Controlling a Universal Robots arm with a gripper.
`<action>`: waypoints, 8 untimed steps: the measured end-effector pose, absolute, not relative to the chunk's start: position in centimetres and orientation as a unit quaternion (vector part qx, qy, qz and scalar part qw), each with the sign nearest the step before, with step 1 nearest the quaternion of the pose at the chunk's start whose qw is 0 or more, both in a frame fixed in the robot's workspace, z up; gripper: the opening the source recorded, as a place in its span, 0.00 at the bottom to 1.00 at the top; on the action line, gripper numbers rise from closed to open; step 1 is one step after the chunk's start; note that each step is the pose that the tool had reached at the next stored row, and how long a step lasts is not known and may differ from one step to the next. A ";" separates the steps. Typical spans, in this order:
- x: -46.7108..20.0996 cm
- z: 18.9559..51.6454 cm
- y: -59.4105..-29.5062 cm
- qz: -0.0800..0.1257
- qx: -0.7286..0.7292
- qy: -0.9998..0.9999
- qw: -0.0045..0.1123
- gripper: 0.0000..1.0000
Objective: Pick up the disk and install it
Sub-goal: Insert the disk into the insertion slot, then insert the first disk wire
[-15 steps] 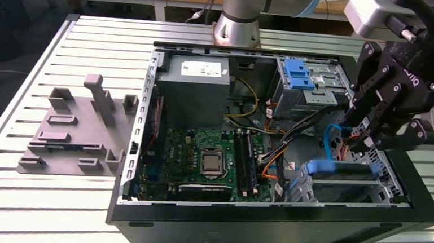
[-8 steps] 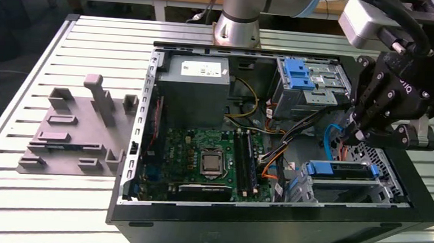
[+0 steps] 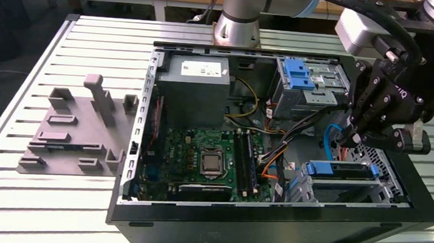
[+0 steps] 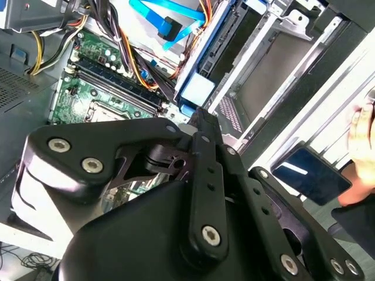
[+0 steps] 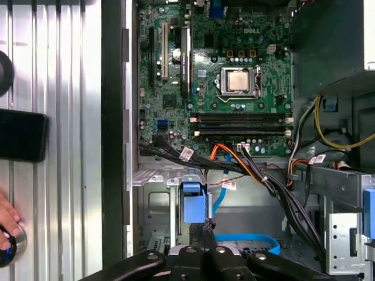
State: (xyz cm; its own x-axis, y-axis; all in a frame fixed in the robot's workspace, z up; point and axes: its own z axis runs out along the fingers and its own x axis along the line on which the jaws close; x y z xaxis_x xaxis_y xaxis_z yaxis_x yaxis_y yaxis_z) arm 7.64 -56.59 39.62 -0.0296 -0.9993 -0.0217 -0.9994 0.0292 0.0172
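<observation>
1. While the gripper (image 3: 351,142) hangs over the front corner of the open computer case (image 3: 272,215), on the exterior view's right, its fingers look pressed together with nothing between them. You can see that best in the first wrist view (image 5: 204,225).
2. The disk (image 3: 340,169) is sitting inside the case, slid into the metal bay (image 3: 348,191) at that same corner. Its blue end faces the circuit board (image 3: 199,154).
3. In both wrist views the gripper tip is right beside that blue end (image 5: 194,203) (image 4: 197,91). I honestly can't tell if it's touching.
4. Orange and black cables (image 5: 258,172) run past the bay, between the disk and the circuit board.
5. Further back in the case there's a grey box (image 3: 196,92), plus a blue clip (image 3: 299,74) on its own metal cage. Both are well apart from the gripper.
6. Out on the slatted surface (image 3: 61,208), on the exterior view's left, there's a grey tray (image 3: 73,129) with slots.
7. The first wrist view also catches a dark phone (image 5: 20,136) lying on the surface beside the case, with a person's hand (image 5: 7,218) near it.
</observation>
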 end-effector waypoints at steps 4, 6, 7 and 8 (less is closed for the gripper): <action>7.6 39.3 -56.6 0.014 -0.697 0.717 0.002 0.11; 7.7 39.1 -56.6 0.014 -0.697 0.717 0.002 0.11; 7.7 39.0 -56.6 0.014 -0.697 0.717 0.002 0.11; 7.7 39.0 -56.6 0.014 -0.697 0.717 0.002 0.11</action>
